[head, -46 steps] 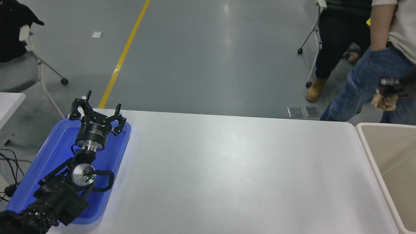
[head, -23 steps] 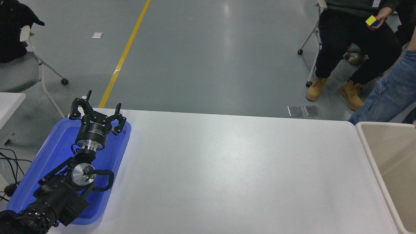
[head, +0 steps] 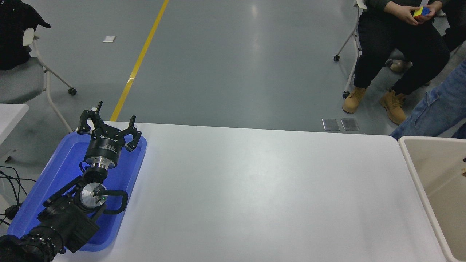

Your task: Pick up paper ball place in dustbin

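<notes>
The beige dustbin (head: 413,163) with a pale rim stands at the table's right end, cut off by the picture's edge. A tiny tan sliver of the paper ball shows at the right edge over the dustbin. My right arm and its gripper are out of view but for a dark tip of the gripper at the right edge. My left gripper (head: 109,123) is parked open and empty over the blue tray (head: 62,163) at the lower left.
The white table (head: 255,189) spans the middle. Beyond its far right corner a seated person (head: 397,47) holds a coloured cube, and a standing person's jeans leg (head: 433,112) is next to the dustbin. An office chair (head: 25,76) stands at the far left.
One second ago my right gripper held the paper ball at the right edge above the dustbin; both have nearly left the picture. The standing person stepped to the right.
</notes>
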